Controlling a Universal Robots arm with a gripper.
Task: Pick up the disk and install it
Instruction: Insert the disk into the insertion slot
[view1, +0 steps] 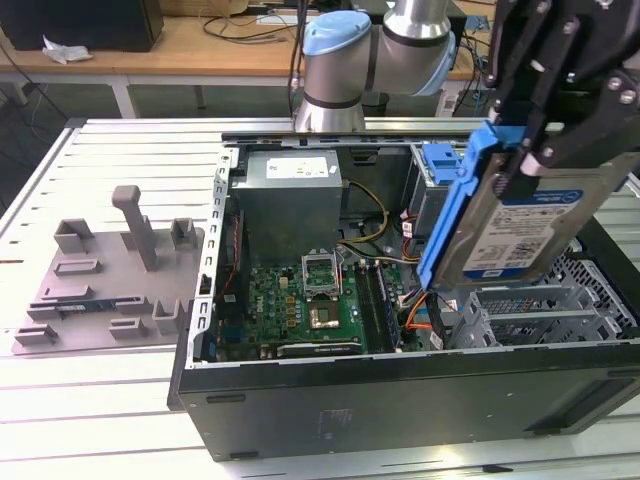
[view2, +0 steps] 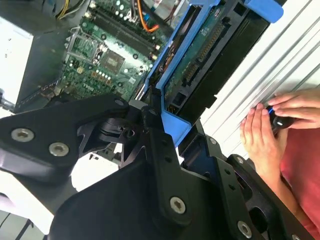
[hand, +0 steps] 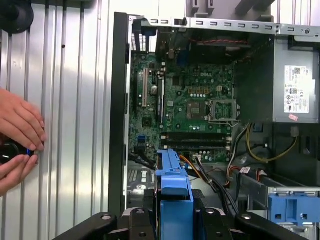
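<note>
Grip on the disk (view1: 525, 230) is taken at one end, where the gripper (view1: 535, 150) is closed around it and the blue rail (view1: 452, 215); whether the pads bear on the plastic or on the metal faces cannot be made out. The disk is held tilted above the case (view1: 400, 400), over the corner with the silver cage (view1: 540, 310), label turned outward and the free end hanging down toward the inside of the case. In the second wrist view the connector edge of the disk (view2: 200, 65) is seen, with a black finger (view2: 160, 145) set against the rail. Inside the case the board (hand: 195, 100) lies exposed, and outside the case wall a person's hand (hand: 20, 135) is seen on the slatted table. The disk is judged stiff and dense for its bulk, so no sag is expected, but with the hold at one end a swing about the jaws is possible. Its bare metal and label are likely slick, while the rails are thought to give a little and to offer the surer purchase. The connector pins are best left untouched, and knocks against the case are to be avoided.
</note>
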